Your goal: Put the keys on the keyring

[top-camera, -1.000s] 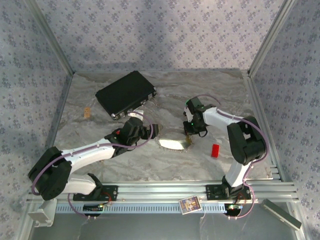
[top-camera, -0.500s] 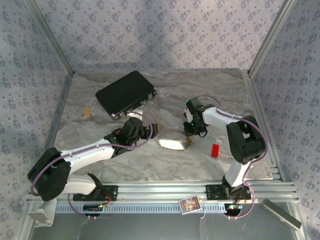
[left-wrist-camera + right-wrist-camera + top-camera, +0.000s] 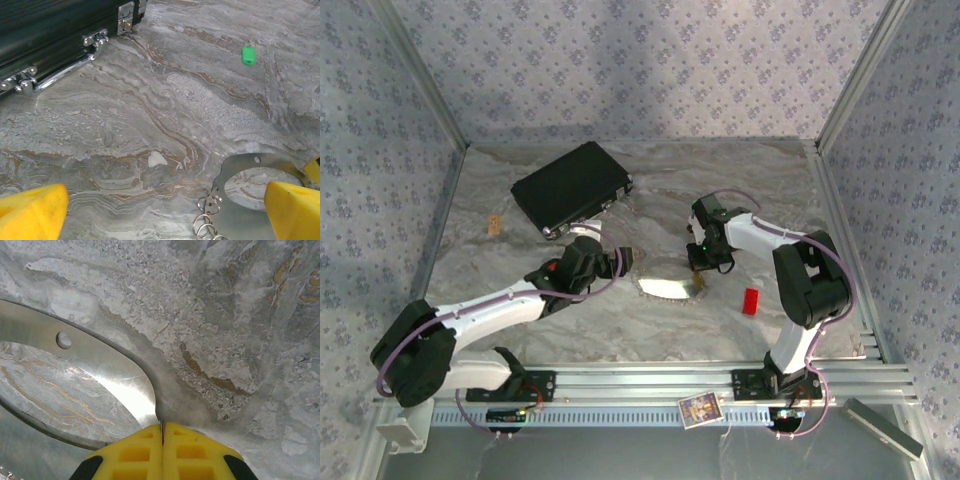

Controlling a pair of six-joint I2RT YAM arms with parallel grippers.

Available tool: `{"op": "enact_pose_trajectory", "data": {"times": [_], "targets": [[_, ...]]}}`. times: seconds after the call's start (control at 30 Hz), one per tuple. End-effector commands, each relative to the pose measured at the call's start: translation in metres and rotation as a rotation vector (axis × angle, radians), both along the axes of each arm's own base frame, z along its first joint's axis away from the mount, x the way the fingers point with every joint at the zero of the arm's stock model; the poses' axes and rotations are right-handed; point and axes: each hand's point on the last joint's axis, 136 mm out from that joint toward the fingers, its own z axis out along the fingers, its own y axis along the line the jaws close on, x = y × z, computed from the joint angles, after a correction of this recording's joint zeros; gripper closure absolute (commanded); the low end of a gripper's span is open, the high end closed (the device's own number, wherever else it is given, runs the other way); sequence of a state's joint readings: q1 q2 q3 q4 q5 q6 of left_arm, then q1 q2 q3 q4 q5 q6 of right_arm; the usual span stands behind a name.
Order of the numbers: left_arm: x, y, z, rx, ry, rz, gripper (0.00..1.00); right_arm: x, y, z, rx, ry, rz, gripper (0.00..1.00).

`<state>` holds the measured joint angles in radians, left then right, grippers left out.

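Left gripper (image 3: 165,214) gapes open: keyring (image 3: 242,162) near at lower right, green key (image 3: 248,54) well apart at one o'clock.

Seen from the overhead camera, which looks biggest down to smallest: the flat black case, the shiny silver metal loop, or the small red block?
1. Flat black case, by far the largest.
2. Shiny silver metal loop.
3. Small red block, the smallest.
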<state>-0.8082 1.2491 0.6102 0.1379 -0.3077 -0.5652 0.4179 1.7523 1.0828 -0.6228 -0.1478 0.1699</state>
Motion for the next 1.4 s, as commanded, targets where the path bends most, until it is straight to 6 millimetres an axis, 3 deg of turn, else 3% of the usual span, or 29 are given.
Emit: {"op": "enact_pose_trajectory", "data": {"times": [0.0, 0.07, 0.2, 0.4, 0.63, 0.73, 0.93, 1.13, 1.3, 1.37], "targets": [[-0.002, 0.008, 0.007, 0.026, -0.034, 0.013, 0.0, 0.001, 0.002, 0.01, -0.009, -0.012, 0.019, 1.0], [-0.002, 0.011, 0.011, 0.046, -0.051, 0.009, 0.02, 0.002, 0.005, 0.018, -0.015, -0.044, 0.053, 1.0], [-0.001, 0.018, 0.023, 0.101, -0.094, -0.009, 0.16, 0.005, 0.015, 0.043, -0.016, -0.134, 0.116, 1.0], [0.002, 0.022, 0.055, 0.179, -0.206, -0.095, 0.19, 0.007, 0.035, 0.097, 0.021, -0.303, 0.204, 1.0], [-0.012, 0.005, 0.113, 0.144, -0.431, -0.297, 0.26, -0.013, 0.08, 0.159, 0.184, -0.531, 0.483, 1.0], [-0.026, -0.007, 0.124, 0.156, -0.488, -0.427, 0.33, -0.024, 0.097, 0.181, 0.232, -0.635, 0.62, 1.0], [-0.042, -0.016, 0.122, 0.254, -0.517, -0.588, 0.45, -0.04, 0.114, 0.204, 0.275, -0.708, 0.791, 1.0], [-0.063, -0.034, 0.113, 0.278, -0.55, -0.793, 0.59, -0.057, 0.124, 0.213, 0.327, -0.735, 0.92, 1.0], [-0.068, -0.04, 0.105, 0.29, -0.543, -0.854, 0.63, -0.075, 0.13, 0.209, 0.357, -0.713, 1.021, 1.0], [-0.071, -0.042, 0.105, 0.286, -0.541, -0.874, 0.64, -0.077, 0.134, 0.221, 0.368, -0.744, 1.053, 1.0]]}}
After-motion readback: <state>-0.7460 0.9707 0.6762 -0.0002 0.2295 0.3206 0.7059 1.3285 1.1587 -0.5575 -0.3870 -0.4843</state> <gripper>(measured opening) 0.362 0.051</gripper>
